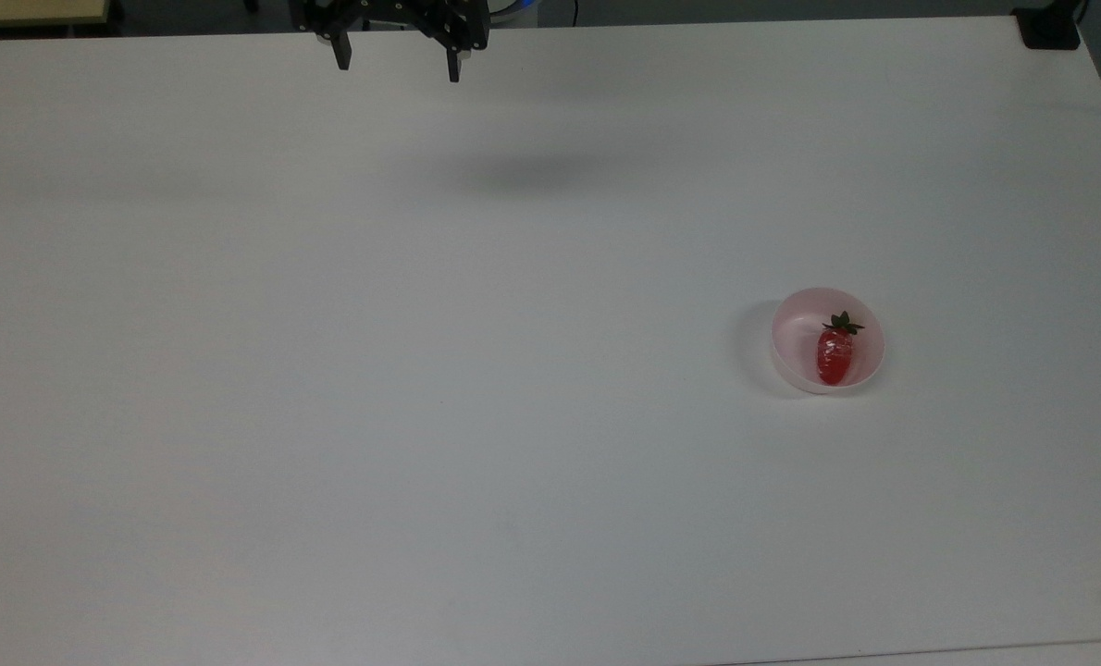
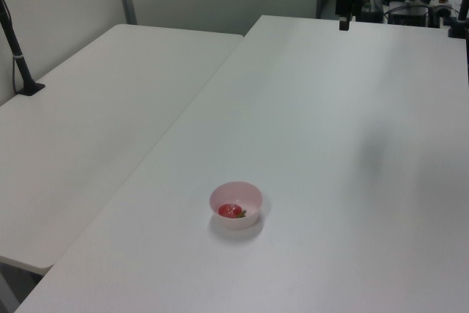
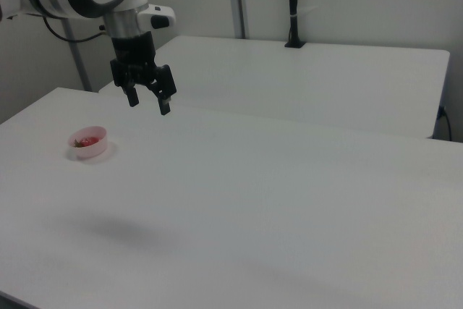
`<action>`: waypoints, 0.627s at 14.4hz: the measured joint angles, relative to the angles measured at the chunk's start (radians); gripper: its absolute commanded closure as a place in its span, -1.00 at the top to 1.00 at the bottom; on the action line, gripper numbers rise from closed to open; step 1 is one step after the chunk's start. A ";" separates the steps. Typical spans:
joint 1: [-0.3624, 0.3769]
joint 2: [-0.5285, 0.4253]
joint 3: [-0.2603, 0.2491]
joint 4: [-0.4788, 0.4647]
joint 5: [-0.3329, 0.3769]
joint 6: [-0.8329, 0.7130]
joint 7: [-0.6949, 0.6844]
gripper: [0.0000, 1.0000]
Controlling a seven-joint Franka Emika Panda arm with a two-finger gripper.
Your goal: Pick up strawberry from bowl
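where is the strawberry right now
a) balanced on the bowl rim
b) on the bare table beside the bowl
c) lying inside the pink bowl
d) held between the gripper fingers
c: the strawberry lies inside the bowl, while the open gripper hangs far off over the table's far edge in the top view.
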 measured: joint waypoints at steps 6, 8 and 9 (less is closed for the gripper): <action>0.088 0.067 0.001 0.018 0.000 0.015 0.008 1.00; 0.166 0.145 -0.013 0.064 0.000 0.076 0.060 1.00; 0.206 0.188 -0.024 0.095 0.000 0.101 0.095 1.00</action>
